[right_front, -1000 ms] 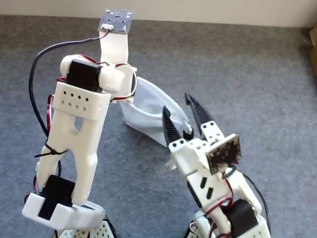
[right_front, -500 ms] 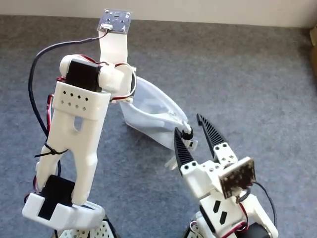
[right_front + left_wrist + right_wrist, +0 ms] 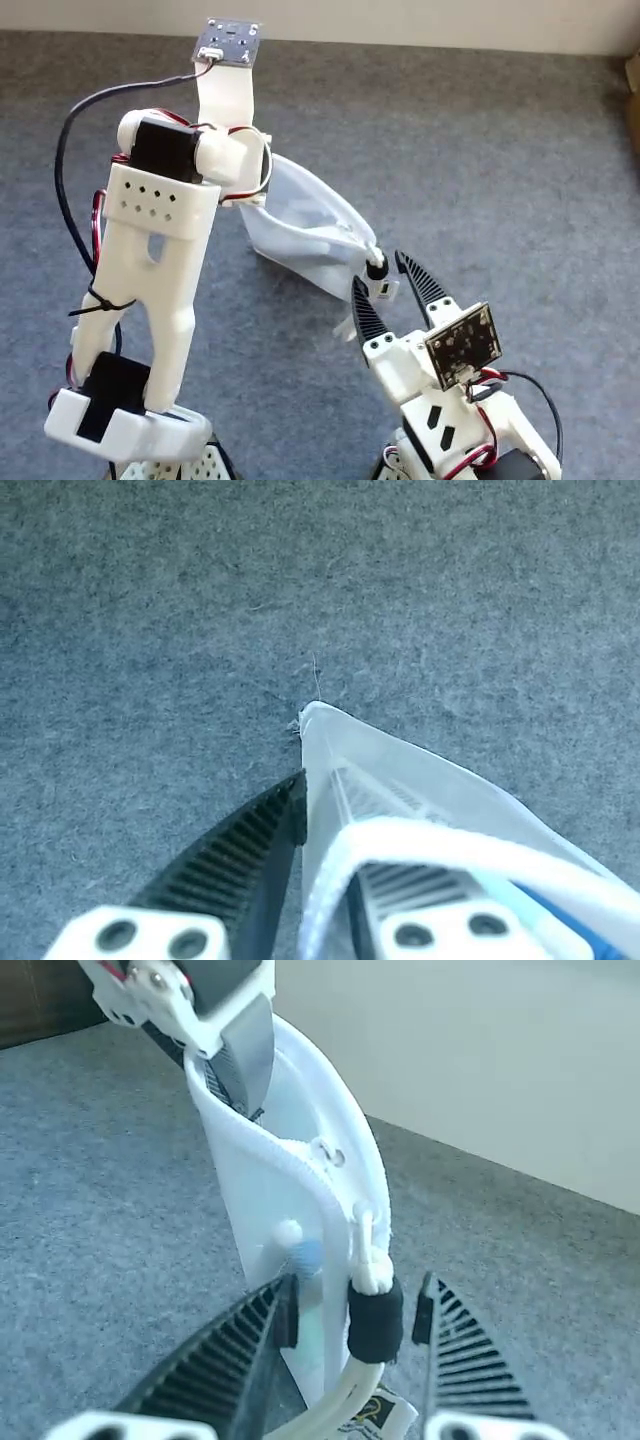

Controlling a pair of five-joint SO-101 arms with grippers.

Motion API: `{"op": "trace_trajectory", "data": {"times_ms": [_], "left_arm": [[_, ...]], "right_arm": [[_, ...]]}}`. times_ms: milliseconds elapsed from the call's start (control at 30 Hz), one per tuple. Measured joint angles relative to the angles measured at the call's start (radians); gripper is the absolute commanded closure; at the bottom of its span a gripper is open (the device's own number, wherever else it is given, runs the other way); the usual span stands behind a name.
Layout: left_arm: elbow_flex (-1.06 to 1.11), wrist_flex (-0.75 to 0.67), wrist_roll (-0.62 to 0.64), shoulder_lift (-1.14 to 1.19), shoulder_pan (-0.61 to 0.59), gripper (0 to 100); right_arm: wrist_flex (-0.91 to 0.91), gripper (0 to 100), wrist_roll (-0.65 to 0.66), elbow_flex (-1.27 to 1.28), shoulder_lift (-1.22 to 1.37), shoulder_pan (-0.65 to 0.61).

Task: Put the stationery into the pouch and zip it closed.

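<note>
Two arms meet at the white pouch held up in the air in the high view, where the right pincer stands spread around the black zip pull. From the left wrist, the left pincer is clamped on the pouch's far end, a blue item showing through its wall. From the right wrist, gaps show on both sides of the pull, and a small tag carries print too small to read. The likely risks are that an off-centre closing lets the pull slip, or a hard tug drags the fabric from the left hold.
</note>
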Motion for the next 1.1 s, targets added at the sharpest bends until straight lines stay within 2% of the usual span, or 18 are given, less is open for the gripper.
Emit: {"op": "trace_trajectory", "data": {"times_ms": [667,900,1100], "left_arm": [[0.000,0.000,-0.002,0.000,0.000,94],[0.000,0.000,-0.002,0.000,0.000,94],[0.002,-0.003,-0.005,0.006,-0.002,94]], "right_arm": [[0.002,81.8,0.000,0.060,-0.002,0.000],[0.002,96.8,0.003,0.060,-0.002,0.046],[0.002,99.4,0.006,0.060,-0.002,0.052]]}}
